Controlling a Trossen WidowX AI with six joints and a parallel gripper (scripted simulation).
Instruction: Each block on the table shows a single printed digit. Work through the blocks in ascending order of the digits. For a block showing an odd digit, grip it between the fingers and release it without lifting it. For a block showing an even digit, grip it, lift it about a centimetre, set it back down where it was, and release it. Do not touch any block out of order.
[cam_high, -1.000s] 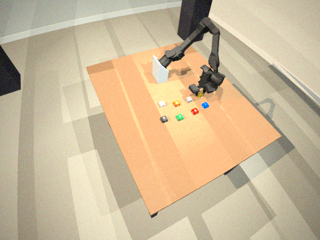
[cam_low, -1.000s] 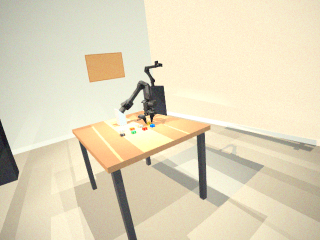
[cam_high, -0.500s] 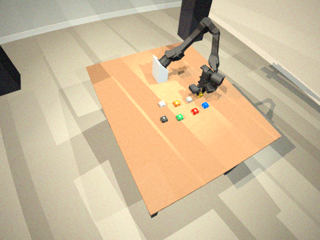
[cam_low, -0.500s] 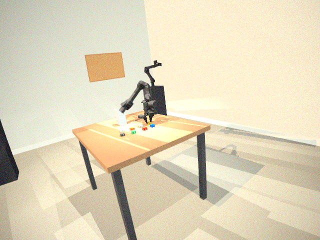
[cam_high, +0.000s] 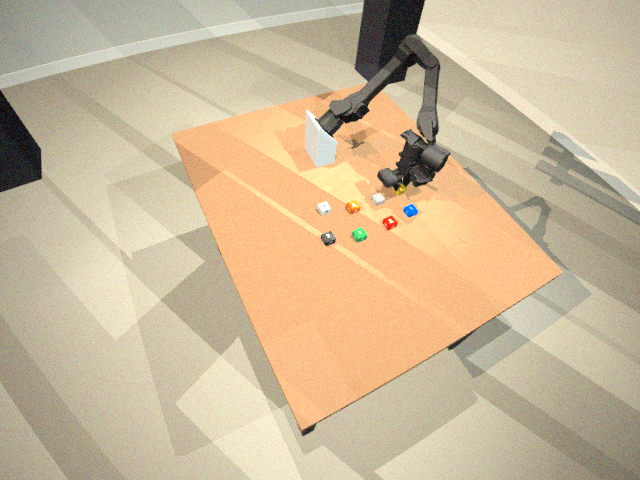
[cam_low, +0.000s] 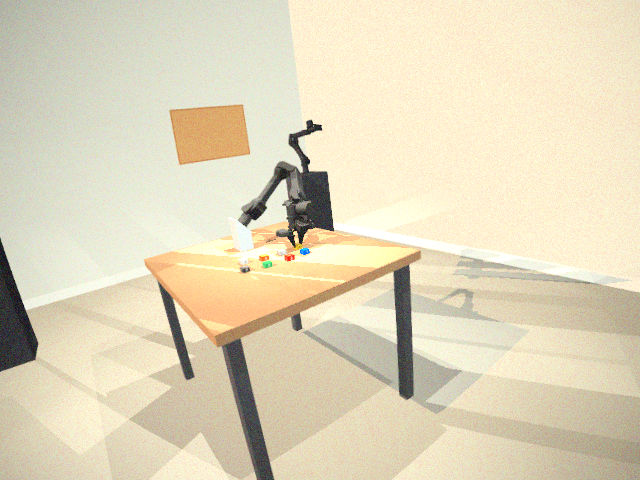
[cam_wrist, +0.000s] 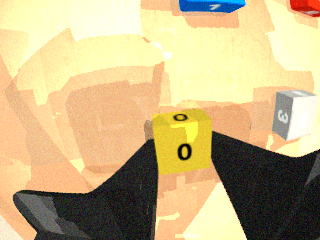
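1. Locating the task block: the yellow block (cam_high: 401, 190) (cam_low: 298, 246) (cam_wrist: 183, 150), showing 0, is sitting between the fingertips, over the tabletop (cam_high: 361, 335) (cam_low: 289, 289) (cam_wrist: 110, 30). Whether it is resting on the surface or rising slightly, the views are not settling.
2. Checking the jaws: they are closing on the yellow block, pressing its two opposite sides and gripping it.
3. Identifying the step: with 0 being even and the lowest possible digit, the arm (cam_high: 426, 93) (cam_low: 294, 186) is apparently working the first block in the sequence, at its grip stage.
4. Observing neighbours: the grey block (cam_high: 378, 198) (cam_low: 281, 252) (cam_wrist: 295, 116), showing 3, is standing beside the yellow block, apart from it. The blue block (cam_high: 410, 210) (cam_low: 305, 251) (cam_wrist: 212, 6) is lying near the yellow block, its digit not reading surely.
5. Preparing the next move: an even digit is calling for a small, straight lift, then lowering to the same spot and releasing. Sideways drift is risking misplacement.
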